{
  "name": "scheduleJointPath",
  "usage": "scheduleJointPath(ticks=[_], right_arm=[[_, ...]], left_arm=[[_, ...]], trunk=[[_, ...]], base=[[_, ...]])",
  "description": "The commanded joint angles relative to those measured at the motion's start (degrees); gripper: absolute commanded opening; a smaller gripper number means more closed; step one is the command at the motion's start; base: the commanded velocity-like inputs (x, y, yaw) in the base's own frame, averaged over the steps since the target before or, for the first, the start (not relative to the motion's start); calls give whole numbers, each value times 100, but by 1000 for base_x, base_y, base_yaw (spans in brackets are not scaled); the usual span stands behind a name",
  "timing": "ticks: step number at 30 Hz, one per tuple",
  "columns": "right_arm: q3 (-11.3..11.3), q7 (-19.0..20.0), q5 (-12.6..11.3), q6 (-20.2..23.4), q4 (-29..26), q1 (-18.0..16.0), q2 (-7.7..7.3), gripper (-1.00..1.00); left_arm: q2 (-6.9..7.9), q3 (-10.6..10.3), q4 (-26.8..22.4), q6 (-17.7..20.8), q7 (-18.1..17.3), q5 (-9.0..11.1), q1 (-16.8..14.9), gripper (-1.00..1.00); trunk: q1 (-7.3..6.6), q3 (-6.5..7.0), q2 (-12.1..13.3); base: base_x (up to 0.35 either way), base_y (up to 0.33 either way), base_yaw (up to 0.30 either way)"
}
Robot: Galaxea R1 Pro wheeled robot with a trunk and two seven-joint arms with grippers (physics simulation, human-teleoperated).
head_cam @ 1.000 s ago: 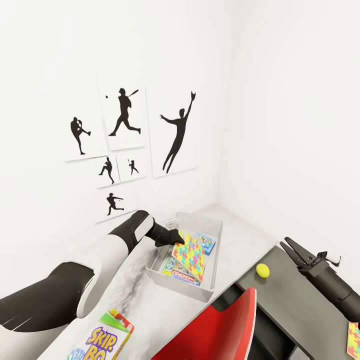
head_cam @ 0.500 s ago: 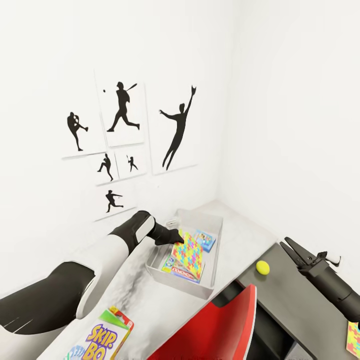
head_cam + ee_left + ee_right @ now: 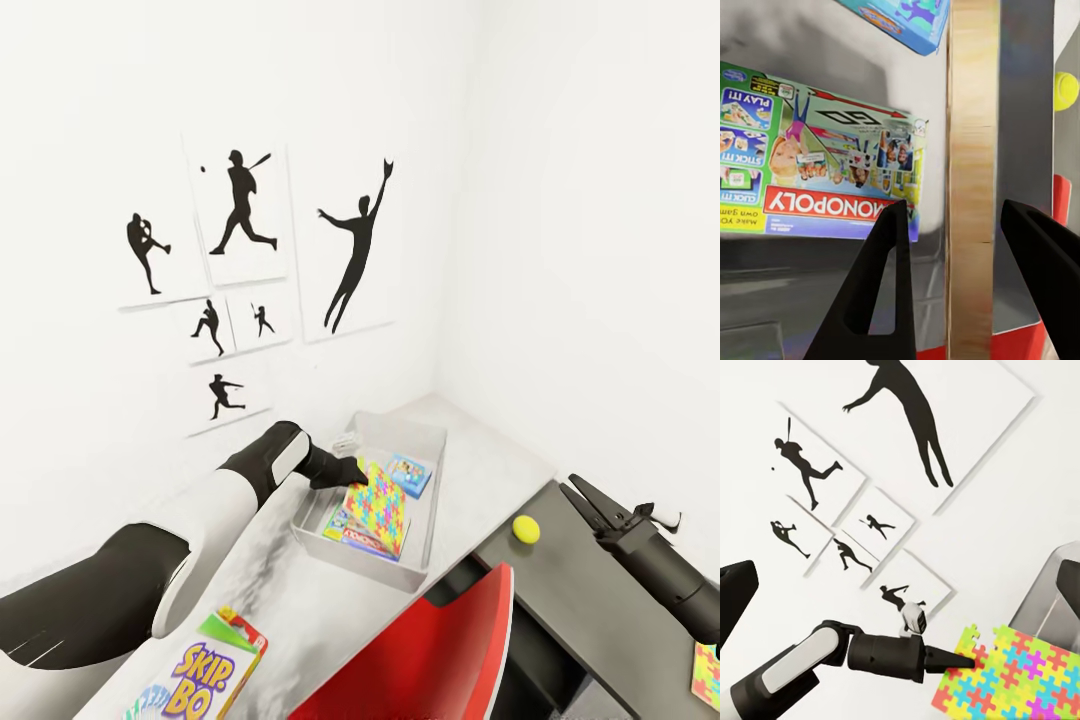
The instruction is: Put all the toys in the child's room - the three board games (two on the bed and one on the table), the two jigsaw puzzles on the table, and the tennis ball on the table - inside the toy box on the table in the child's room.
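While poised inside toy box (image 3: 432,510), straddles jigsaw puzzle (image 3: 378,495) edge with left hand (image 3: 956,206) released, apparently to let it settle | puzzle tilted over MONOPOLY box (image 3: 832,180) in toy box | right hand (image 3: 578,492): grip state unclear | outside toy box: tennis ball (image 3: 526,529), SKIP-BO box (image 3: 205,675), second puzzle (image 3: 706,672).

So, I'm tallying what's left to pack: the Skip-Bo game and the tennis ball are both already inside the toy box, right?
Not quite: the Skip-Bo game lies on the pale table top, outside the toy box, as the head view shows. The tennis ball isn't in it either; it sits on the dark lower section.
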Motion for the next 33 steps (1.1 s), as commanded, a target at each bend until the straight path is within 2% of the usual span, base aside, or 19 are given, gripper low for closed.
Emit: scheduleJointPath(ticks=[1,6,18,20,25,33], right_arm=[[-5,8,-12,31,0,-6,0,100],[-5,8,-12,30,0,-6,0,100],[-5,7,-12,32,0,-6,0,100],[-5,6,-12,29,0,-6,0,100],[-5,7,-12,32,0,-6,0,100],[-3,8,-12,32,0,-6,0,100]], left_arm=[[0,-8,0,-25,-45,-43,-7,-100],[0,-14,-3,-170,-63,-38,-7,-100],[0,-16,-217,-189,-107,-21,-7,-100],[0,-16,-224,-189,-230,-21,-7,-100],[0,-47,-252,-177,-869,-32,-7,-100],[0,-350,-258,-200,-1056,-37,-7,-100]], trunk=[[3,-23,-14],[3,-70,-14],[3,-182,-14],[3,-200,-14],[3,-247,-14],[3,-322,-14]], base=[[0,0,0],[0,0,0],[0,0,0],[0,0,0],[0,0,0],[0,0,0]])
